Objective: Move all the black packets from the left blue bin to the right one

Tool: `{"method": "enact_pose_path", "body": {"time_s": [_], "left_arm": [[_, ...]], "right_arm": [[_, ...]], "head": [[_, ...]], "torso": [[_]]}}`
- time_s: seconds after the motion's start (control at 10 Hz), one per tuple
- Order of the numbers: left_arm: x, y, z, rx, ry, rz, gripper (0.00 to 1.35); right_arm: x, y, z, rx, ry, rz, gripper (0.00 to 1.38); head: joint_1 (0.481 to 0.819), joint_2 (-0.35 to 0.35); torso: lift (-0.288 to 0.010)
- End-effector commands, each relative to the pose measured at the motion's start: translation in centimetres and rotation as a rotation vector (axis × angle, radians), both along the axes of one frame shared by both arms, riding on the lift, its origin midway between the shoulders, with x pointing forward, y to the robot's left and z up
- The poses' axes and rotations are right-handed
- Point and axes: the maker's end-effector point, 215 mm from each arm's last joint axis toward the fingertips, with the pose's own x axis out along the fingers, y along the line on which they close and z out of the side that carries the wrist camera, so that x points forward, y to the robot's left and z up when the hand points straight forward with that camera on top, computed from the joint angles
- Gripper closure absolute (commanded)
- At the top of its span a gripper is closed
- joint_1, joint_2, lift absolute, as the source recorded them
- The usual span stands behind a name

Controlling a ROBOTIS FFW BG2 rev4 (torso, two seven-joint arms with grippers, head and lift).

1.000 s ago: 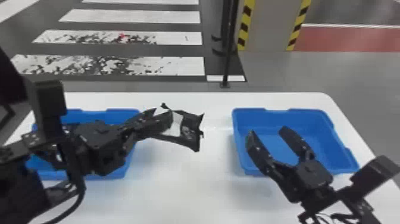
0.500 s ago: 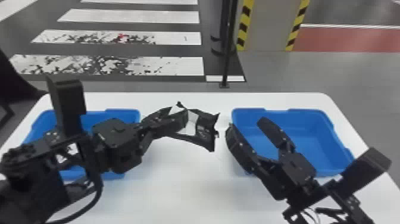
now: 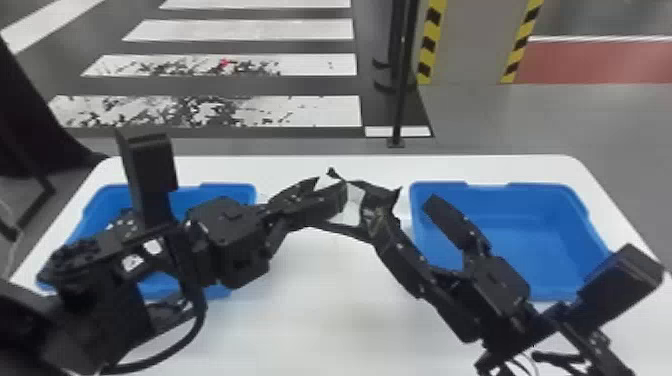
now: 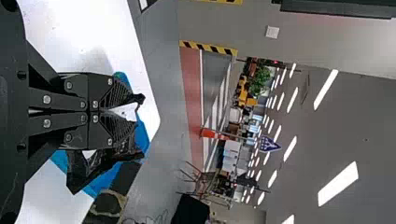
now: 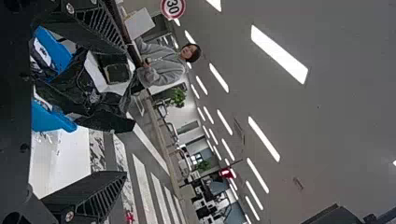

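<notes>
1. Head view: grips a black packet (image 3: 353, 202) with a pale patch in the closed fingers of the left gripper (image 3: 340, 197), above the white bench (image 3: 325, 325), between the left blue bin (image 3: 227, 188) and the right blue bin (image 3: 542, 188).
2. Also there: holds the fingers of the right gripper (image 3: 401, 207) wide apart, overlapping the packet's right end; cannot tell whether touching.
3. Left wrist view: pinches the packet at the fingertips.
4. Right wrist view: shows the packet between spread fingers, closer to one than the other.
</notes>
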Motion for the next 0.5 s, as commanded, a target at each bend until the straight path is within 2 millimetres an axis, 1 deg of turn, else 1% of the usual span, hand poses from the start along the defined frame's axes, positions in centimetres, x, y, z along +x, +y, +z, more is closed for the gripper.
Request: {"method": "enact_pose_path", "body": {"time_s": [0.0,0.1,0.2,0.3,0.4], "left_arm": [[-0.1,-0.2,0.2,-0.011,-0.003,-0.006,1.21],[-0.1,-0.3,0.3,-0.012,-0.002,-0.007,1.21],[-0.2,-0.3,0.2,-0.012,0.000,-0.007,1.21],[-0.2,-0.4,0.2,-0.015,-0.002,-0.008,1.21],[-0.1,-0.2,0.4,-0.017,-0.009,-0.004,1.21]], "right_arm": [[0.4,0.3,-0.7,0.012,0.018,0.016,0.10],[0.6,0.5,-0.8,0.013,0.014,0.030,0.19],[0.8,0.6,-1.1,0.041,0.028,0.036,0.66],[0.8,0.6,-1.8,0.088,0.058,0.044,0.94],[0.7,0.8,-2.5,0.127,0.080,0.067,1.10]], "head": [[0.695,0.021],[0.695,0.022],[0.695,0.024],[0.695,0.026],[0.695,0.025]], "torso": [[-0.185],[-0.185],[-0.185],[-0.185],[-0.185]]}}
